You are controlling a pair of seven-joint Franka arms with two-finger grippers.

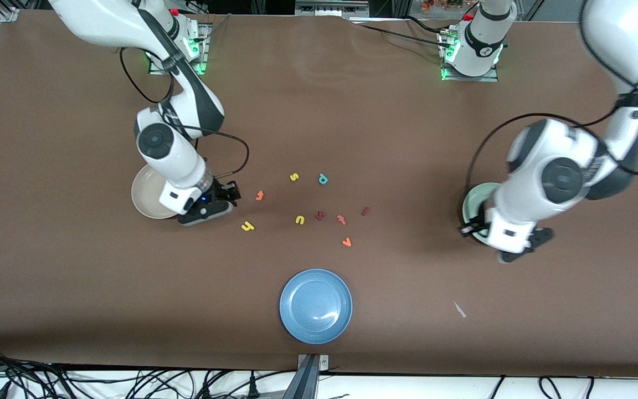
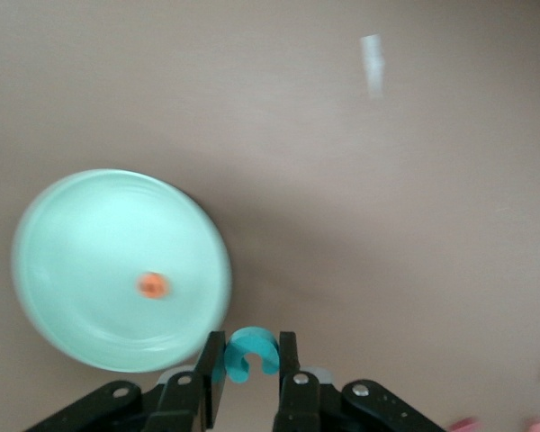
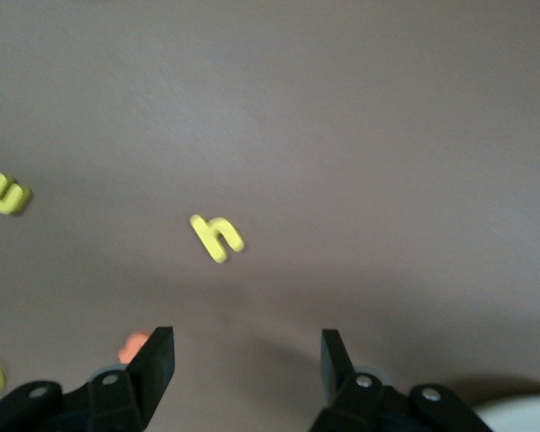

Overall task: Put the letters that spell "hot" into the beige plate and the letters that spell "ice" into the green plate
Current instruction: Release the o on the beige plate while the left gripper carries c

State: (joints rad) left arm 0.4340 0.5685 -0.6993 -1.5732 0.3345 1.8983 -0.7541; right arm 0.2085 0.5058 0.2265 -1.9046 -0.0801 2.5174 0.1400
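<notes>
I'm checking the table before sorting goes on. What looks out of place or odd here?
Only a small pale scrap lying on the brown table, toward the left arm's end and about level with the blue plate; it is neither a letter nor a plate. Nothing looks spilled or damaged.

1. Arms: glossy white shells, dark grey joint bands, black cables looping alongside.
2. Bases: green lights, red buttons.
3. Left gripper (image 2: 252, 382), right gripper (image 3: 247, 364): black fingers, silver screws.
</notes>
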